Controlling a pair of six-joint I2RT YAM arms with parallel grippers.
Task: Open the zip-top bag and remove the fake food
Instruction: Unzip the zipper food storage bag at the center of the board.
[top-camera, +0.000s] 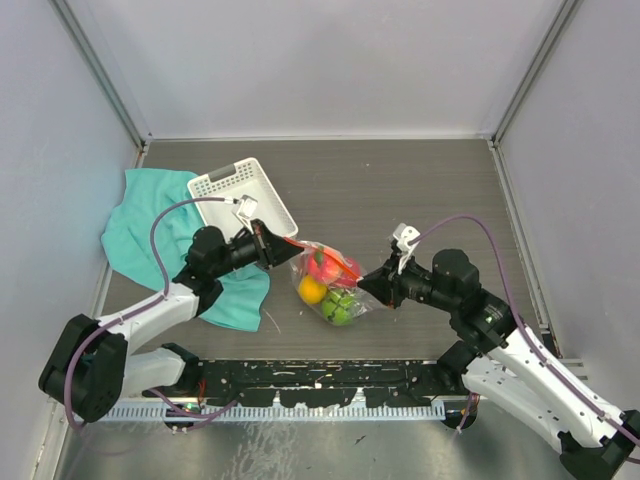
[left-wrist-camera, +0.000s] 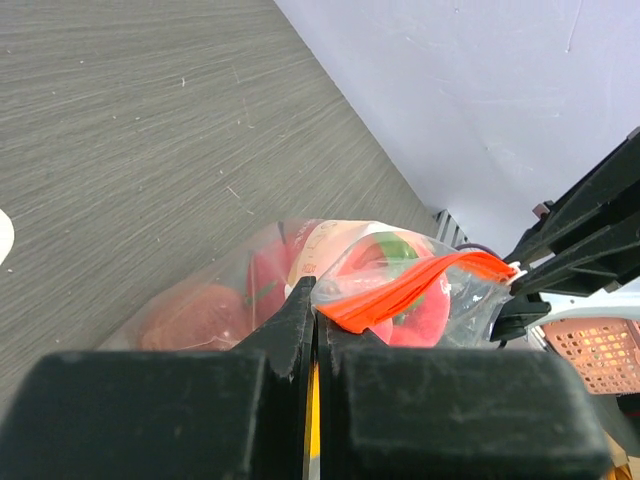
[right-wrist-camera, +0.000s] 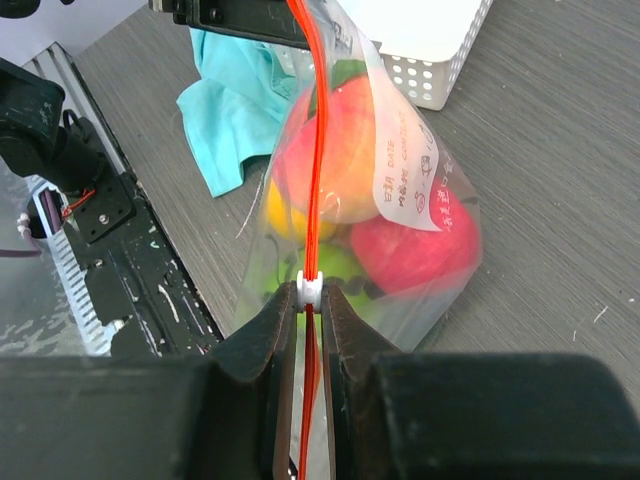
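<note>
The zip-top bag (top-camera: 330, 283) hangs stretched between my two grippers over the middle of the table, its orange-red zipper strip (right-wrist-camera: 316, 140) taut on top. The fake food is inside it: a red fruit (right-wrist-camera: 415, 250), a yellow one (right-wrist-camera: 280, 212), a green one (top-camera: 340, 306) and a peach-orange one (right-wrist-camera: 345, 140). My left gripper (left-wrist-camera: 315, 300) is shut on the bag's corner at one end of the strip (left-wrist-camera: 400, 290). My right gripper (right-wrist-camera: 311, 302) is shut on the white zipper slider (right-wrist-camera: 311, 288) partway along the strip. Both also show in the top view, the left gripper (top-camera: 283, 250) and the right gripper (top-camera: 370, 284).
A white slotted basket (top-camera: 243, 195) stands at the back left, next to a teal cloth (top-camera: 150, 228) that lies under my left arm. The black base rail (top-camera: 320, 375) runs along the near edge. Grey walls close in the sides and the back.
</note>
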